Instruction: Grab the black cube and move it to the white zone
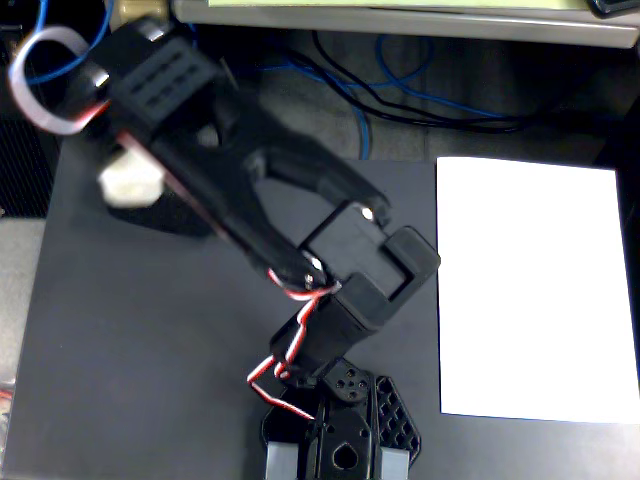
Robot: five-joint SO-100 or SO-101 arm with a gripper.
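Arm [300,240] stretches from its base at the bottom toward the upper left of the fixed view; we cannot make out its gripper's state, nor find the black cube. White zone [535,290] lies bare at right on the dark tabletop [130,350]

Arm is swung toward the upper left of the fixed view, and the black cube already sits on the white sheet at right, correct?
Not quite. The fixed view shows the arm swung toward the upper left, but the white sheet at right is bare. No black cube is on it, and the cube cannot be made out anywhere else in this blurred frame.
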